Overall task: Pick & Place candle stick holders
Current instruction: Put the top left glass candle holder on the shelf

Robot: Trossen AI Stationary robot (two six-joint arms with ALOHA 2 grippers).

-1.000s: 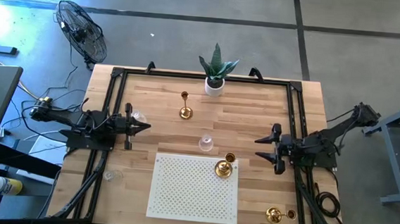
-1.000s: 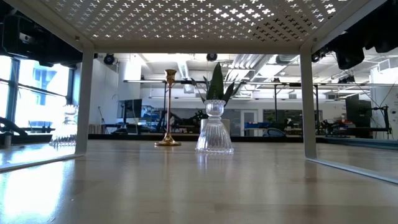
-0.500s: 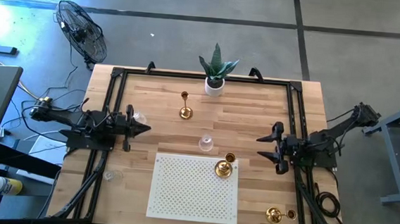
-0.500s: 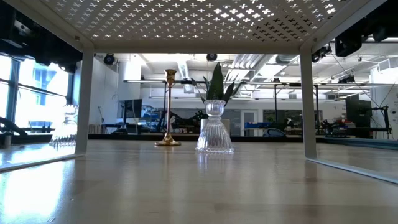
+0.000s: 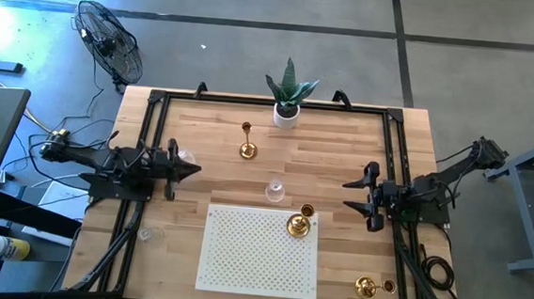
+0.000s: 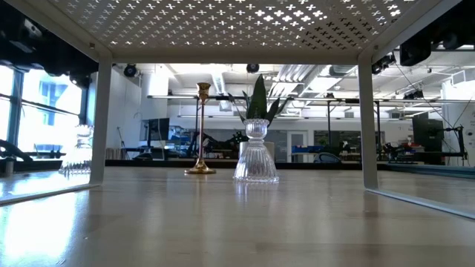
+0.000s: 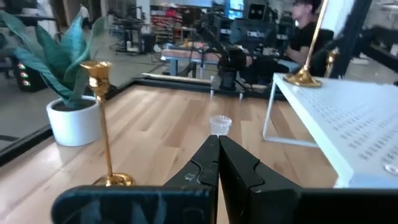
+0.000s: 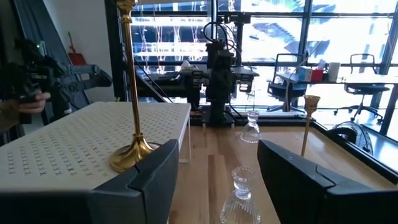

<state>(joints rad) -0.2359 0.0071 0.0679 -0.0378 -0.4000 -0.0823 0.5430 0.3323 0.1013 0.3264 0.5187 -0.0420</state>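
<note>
Standing on white perforated rack (image 5: 250, 257): brass holder (image 5: 298, 225); left fingers (image 7: 214, 163) pressed together, right fingers (image 8: 155, 177) wide.

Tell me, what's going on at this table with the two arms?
Nothing is being handled right now. The left pincer is shut and empty at the table's left side; the right pincer is open and empty on the right. One brass candle holder already stands on the white perforated stand. Another brass holder and a clear glass holder wait on the wooden table, near a potted plant.
</note>
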